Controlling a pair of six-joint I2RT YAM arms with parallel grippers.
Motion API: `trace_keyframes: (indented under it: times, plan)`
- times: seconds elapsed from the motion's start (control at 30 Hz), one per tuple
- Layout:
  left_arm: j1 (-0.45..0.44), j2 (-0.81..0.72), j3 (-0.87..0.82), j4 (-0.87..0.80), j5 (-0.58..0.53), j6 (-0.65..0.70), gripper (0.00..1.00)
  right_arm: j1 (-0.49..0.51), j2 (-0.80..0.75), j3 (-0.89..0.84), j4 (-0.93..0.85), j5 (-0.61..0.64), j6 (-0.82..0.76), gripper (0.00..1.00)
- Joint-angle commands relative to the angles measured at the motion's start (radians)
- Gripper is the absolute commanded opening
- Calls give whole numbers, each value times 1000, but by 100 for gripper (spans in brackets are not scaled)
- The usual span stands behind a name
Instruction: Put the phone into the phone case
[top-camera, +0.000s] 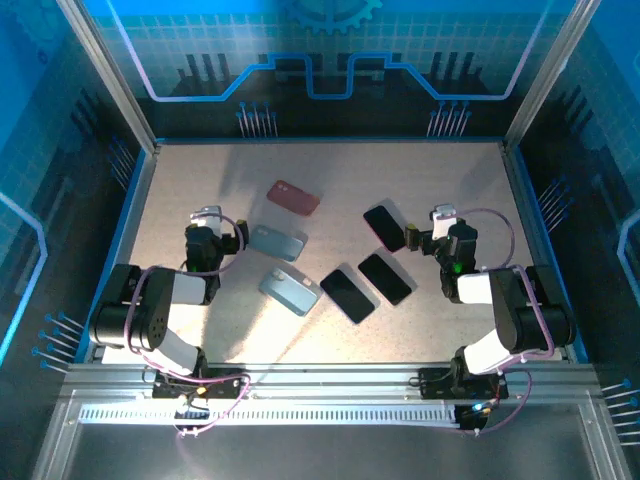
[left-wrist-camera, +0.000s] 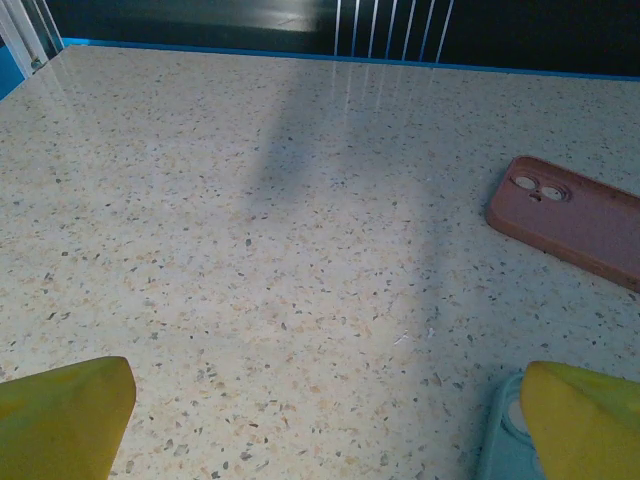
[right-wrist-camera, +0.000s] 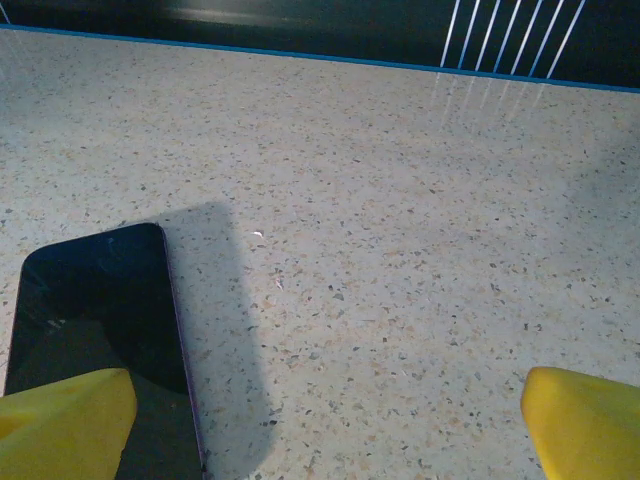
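**Top view.** A speckled table (top-camera: 200, 180) carries three black phones and three phone cases, all lying flat and apart from one another. The pink case (top-camera: 293, 197) lies farthest from the arm bases. The upper blue-grey case (top-camera: 276, 242) and the lower blue-grey case (top-camera: 289, 291) lie nearer, left of centre. The far phone (top-camera: 383, 226) lies right of centre. The middle phone (top-camera: 385, 278) and the near phone (top-camera: 348, 294) lie side by side closer to the bases. No phone sits in a case.

**Left wrist view.** The left gripper (left-wrist-camera: 328, 375) is spread wide with nothing between its yellow fingers (left-wrist-camera: 70, 415), only bare table. The pink case lies ahead to the right, camera cut-outs visible. A corner of the upper blue-grey case shows beside and partly behind the right-hand finger.

**Right wrist view.** The right gripper (right-wrist-camera: 328, 380) likewise stands wide apart and holds nothing. The far phone, screen up, lies at the left, its near end partly hidden by the left-hand finger (right-wrist-camera: 65, 420); whether they touch cannot be told.
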Motion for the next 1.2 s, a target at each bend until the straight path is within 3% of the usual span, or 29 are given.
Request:
trace_keyframes:
  times: [0.0, 1.17]
  plan:
    - [9, 4, 9, 31, 17, 0, 99, 4, 8, 19, 19, -13, -11, 100]
    - [8, 4, 10, 29, 16, 1, 99, -3, 8, 23, 14, -24, -8, 100]
